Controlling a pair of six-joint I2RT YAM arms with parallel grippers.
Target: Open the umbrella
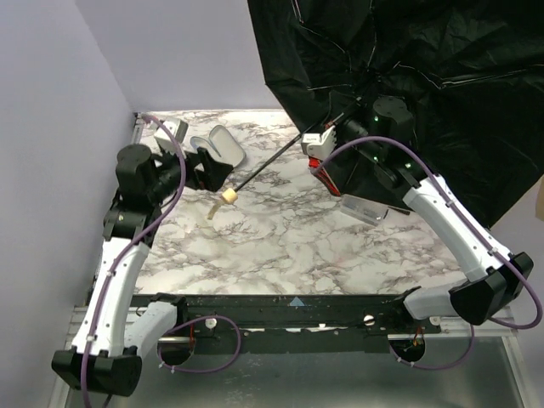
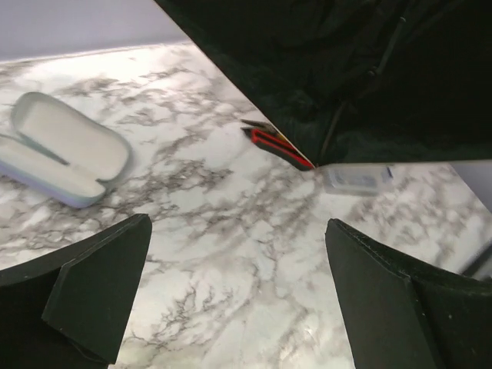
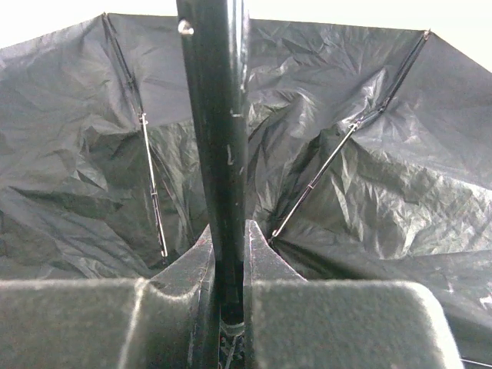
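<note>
The umbrella [image 1: 408, 76] is spread open at the back right, its black lining facing me, ribs showing. Its thin black shaft [image 1: 272, 161] slants down-left to the tan handle [image 1: 226, 197], which hangs well above the marble tabletop. My right gripper [image 1: 367, 104] is shut on the shaft inside the canopy; in the right wrist view the fingers [image 3: 261, 254] pinch the shaft [image 3: 219, 138] with lining [image 3: 384, 192] behind. My left gripper [image 1: 208, 170] is open and empty, left of the handle; its view shows both fingers [image 2: 92, 296] wide apart over bare marble and the canopy's edge [image 2: 346, 84].
The lavender hard-shell case [image 1: 223, 146] lies open at the back left, also in the left wrist view [image 2: 61, 154]. Red-handled pliers [image 1: 327, 174] lie partly under the canopy's edge. A clear plastic box [image 1: 365, 208] sits right of centre.
</note>
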